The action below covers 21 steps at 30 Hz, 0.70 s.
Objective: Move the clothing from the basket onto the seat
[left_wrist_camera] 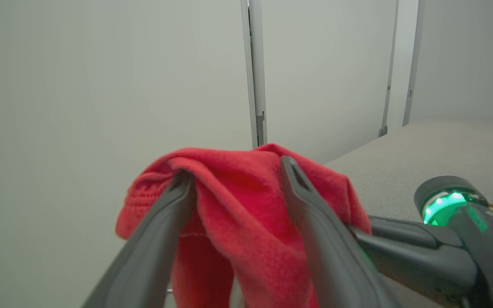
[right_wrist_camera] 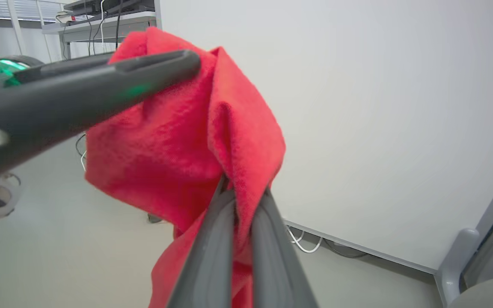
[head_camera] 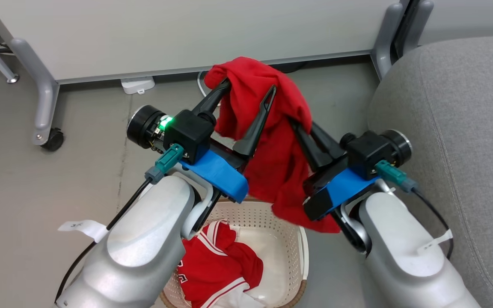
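A plain red garment (head_camera: pixel 272 141) hangs in the air above the basket (head_camera: pixel 303 256). My right gripper (head_camera: pixel 300 124) is shut on a fold of it (right_wrist_camera: pixel 246 141), fingers pressed together. My left gripper (head_camera: pixel 248 89) stands open, its two fingers spread wide with the garment's top (left_wrist_camera: pixel 229 201) draped over and between them. The second red garment with white trim (head_camera: pixel 216 265) lies in the cream basket, partly hidden by my left forearm. The grey sofa (head_camera: pixel 464 128) is to the right, beside the basket.
A white partition panel (head_camera: pixel 186 34) on grey legs with a castor (head_camera: pixel 51 139) stands behind the basket. A white box (head_camera: pixel 137 84) and cables lie at its foot. A desk (right_wrist_camera: pixel 101 25) stands far off. Grey floor spreads to the left.
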Motion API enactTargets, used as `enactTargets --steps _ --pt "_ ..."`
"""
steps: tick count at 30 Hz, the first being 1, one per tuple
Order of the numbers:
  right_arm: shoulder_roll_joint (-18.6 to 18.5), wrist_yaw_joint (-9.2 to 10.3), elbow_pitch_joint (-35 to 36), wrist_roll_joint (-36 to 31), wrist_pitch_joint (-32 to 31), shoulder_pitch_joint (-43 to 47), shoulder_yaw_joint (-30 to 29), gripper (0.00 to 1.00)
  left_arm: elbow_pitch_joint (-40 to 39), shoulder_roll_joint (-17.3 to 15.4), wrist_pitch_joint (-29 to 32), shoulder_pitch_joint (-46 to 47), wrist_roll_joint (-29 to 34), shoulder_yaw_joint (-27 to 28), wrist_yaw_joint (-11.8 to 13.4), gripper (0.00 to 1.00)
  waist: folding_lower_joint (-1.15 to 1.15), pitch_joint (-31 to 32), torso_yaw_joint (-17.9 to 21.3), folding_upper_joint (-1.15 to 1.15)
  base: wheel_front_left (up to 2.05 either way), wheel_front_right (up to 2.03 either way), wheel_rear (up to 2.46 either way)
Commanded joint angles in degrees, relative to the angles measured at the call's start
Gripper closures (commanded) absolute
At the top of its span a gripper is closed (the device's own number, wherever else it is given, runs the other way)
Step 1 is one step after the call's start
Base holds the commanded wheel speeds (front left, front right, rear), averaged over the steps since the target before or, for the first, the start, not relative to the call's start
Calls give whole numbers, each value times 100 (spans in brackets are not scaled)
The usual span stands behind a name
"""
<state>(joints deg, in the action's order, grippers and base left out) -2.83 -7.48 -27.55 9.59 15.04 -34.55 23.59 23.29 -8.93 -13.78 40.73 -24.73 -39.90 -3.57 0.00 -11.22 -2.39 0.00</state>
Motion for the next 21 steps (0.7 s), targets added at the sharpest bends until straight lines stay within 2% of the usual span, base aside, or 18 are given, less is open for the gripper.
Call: enactTargets --steps 1,12,21 --pt "-9 -3 85 -45 22 64 -127 100 5 -33 -18 -57 -2 -36 17 0 0 -62 58 0 0 0 0" --pt "-12 -3 666 -306 22 282 -1011 100 -61 -120 19 -108 55 -153 51 0 0 -390 480 0 0 0 0" --pt "-74 -3 1160 -344 22 579 -1382 100 -144 -272 16 -106 112 -224 67 0 0 -550 1003 0 0 0 0"
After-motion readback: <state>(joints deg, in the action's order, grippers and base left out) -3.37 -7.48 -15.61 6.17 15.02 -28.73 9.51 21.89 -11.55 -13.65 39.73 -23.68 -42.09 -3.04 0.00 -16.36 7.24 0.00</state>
